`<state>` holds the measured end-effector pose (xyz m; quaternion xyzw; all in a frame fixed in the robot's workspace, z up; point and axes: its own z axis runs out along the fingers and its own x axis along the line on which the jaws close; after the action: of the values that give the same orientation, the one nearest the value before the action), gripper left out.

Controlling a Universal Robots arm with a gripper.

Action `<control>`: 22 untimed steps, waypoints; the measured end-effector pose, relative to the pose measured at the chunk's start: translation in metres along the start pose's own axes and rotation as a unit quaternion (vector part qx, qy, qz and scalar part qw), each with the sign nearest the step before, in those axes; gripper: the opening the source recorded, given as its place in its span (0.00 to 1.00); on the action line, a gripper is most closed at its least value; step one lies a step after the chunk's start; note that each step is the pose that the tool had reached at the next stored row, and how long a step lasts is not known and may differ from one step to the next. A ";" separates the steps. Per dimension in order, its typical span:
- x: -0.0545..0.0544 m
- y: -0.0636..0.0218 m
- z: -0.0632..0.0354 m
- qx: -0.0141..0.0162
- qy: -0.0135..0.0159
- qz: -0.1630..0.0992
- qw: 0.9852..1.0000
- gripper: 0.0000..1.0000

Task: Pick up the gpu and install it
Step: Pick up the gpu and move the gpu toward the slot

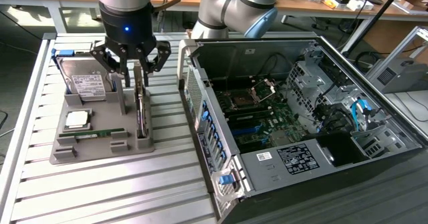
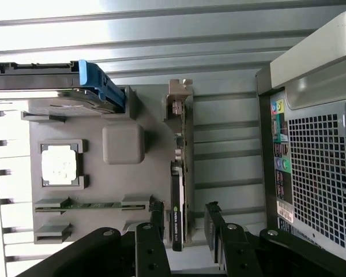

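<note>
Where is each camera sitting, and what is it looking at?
Exterior view: off the arm, high up, looking down on the table, gray tray and open computer case; shows the arm and open end effector.
Wrist view: on the wrist, looking down past the end effector's fingers, which flank the graphics card.
Shared: graphics card, gray tray, computer case.

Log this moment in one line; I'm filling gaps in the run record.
gripper: open, straddling gpu | gpu: on edge in gray holder, not gripped | computer case: side open
</note>
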<state>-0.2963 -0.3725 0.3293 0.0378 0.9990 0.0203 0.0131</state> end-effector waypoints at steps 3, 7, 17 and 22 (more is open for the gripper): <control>0.000 0.0000 0.0011 0.000 0.000 0.000 1.000 0.42; 0.000 -0.0001 0.0029 0.000 0.000 0.000 1.000 0.42; 0.000 -0.0003 0.0067 0.000 0.000 0.000 1.000 0.42; 0.000 -0.0003 0.0088 0.000 0.000 0.000 1.000 0.42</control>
<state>-0.2963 -0.3724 0.3205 0.0378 0.9990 0.0204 0.0131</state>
